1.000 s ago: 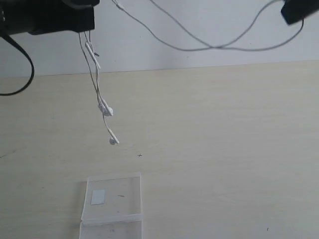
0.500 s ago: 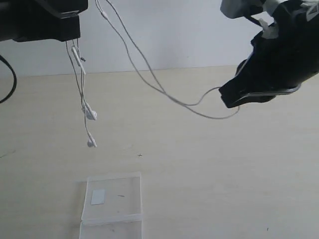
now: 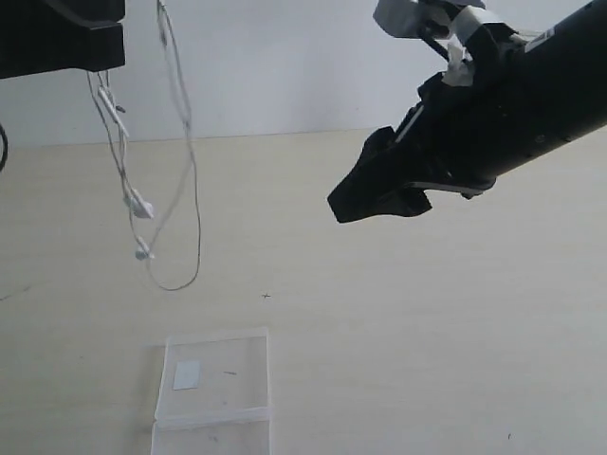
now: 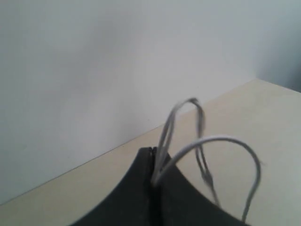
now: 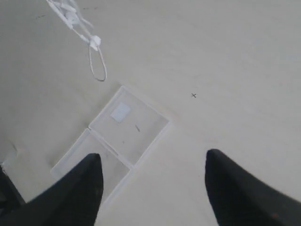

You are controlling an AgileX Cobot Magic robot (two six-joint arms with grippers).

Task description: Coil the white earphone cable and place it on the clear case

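The white earphone cable [image 3: 140, 206] hangs in the air in long loops from the left gripper [image 4: 152, 160], whose jaws are pinched tight on its strands. Its two earbuds dangle beside the lowest loop, clear of the table [image 3: 427, 332]. The clear case [image 3: 216, 379] lies flat on the table below, with the cable at its eleven o'clock. At its two o'clock hovers the right gripper [image 5: 153, 160], spread wide and gripping nothing.
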